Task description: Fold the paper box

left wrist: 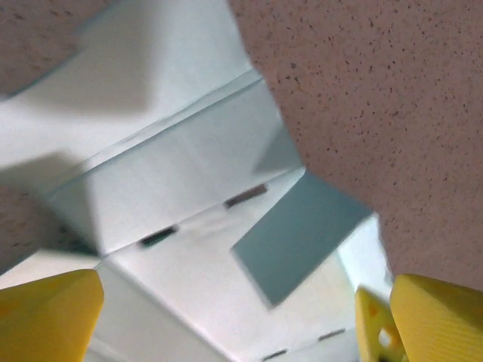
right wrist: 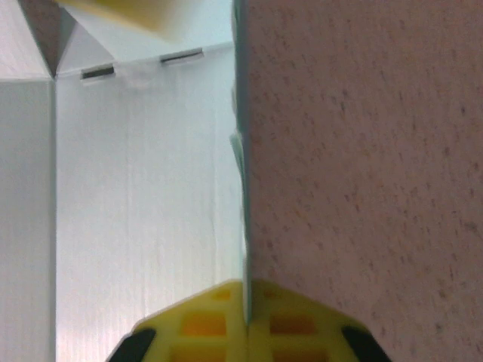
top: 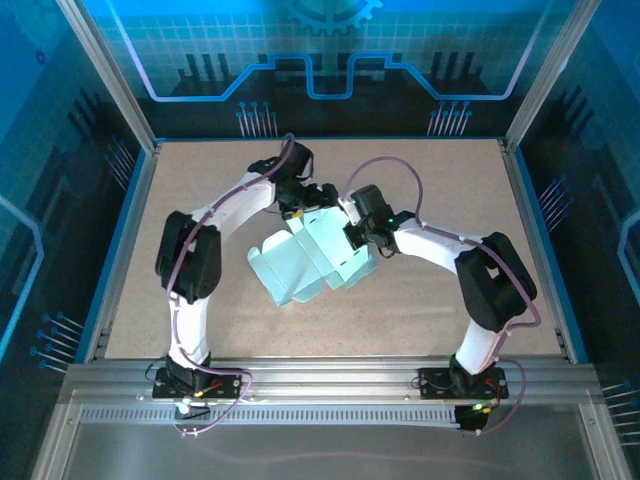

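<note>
At the near edge an aluminium rail (top: 330,375) carries the bases of both arms; the left arm (top: 185,265) rises on the left and the right arm (top: 490,285) on the right, each bending inward over the speckled beige table (top: 430,310). Around the middle of the table, a little left of centre, lies the paper box (top: 310,265), a pale mint card sheet only partly folded, with creased panels spread toward the near left and some flaps standing up at its far right. The right gripper (top: 352,237) sits at the box's right edge; in the right wrist view its yellow fingers (right wrist: 196,328) are pressed together with the thin edge of the card running straight into the seam between them, so it is pinching that edge, with bare table to the right of it. Just beyond, at the far side of the box, the left gripper (top: 303,203) points down over the card; in the left wrist view its yellow fingertips (left wrist: 45,317) stand wide apart at the two lower corners, gripping nothing, with folded panels, small slots and a raised flap of the box below them. Farthest back, a blue backdrop (top: 330,50) closes off the table
</note>
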Controlling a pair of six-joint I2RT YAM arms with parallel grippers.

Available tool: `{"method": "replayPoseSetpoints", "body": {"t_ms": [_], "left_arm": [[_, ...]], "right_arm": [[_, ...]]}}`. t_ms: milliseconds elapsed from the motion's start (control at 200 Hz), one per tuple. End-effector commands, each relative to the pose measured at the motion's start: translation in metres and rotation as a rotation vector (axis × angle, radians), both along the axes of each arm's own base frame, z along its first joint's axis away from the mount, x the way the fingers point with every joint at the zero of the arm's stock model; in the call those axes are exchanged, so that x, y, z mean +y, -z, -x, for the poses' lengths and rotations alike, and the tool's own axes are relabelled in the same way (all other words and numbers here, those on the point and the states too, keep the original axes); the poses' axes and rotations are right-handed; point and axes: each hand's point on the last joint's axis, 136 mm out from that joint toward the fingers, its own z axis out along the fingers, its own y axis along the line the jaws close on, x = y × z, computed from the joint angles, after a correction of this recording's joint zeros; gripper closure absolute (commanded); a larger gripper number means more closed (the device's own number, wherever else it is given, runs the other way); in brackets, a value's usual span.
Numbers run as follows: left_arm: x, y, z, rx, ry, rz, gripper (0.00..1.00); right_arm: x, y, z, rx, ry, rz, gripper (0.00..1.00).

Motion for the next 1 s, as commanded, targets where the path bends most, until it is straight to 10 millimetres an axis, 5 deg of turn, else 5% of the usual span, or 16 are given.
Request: {"method": "replayPoseSetpoints", "body": {"t_ms": [0,365,710,991], "left_arm": [[0.000,-0.030,0.002,-0.099,0.085,0.062,0.01],[0.005,-0.006,-0.006,-0.128,0.124,0.039,0.01],[0.015,0.042,-0.004,0.000,0.116,-0.050,0.01],[-0.001,0.034,0.009,0.061,0.114,0.074,0.06]], "right_arm": [[-0.018,0.022,0.008,0.070,0.040,0.032,0.99],[-0.017,0.026,0.009,0.085,0.041,0.028,0.99],[-0.018,0.025,0.010,0.085,0.042,0.034,0.99],[-0.018,0.028,0.009,0.090,0.043,0.037,0.99]]}}
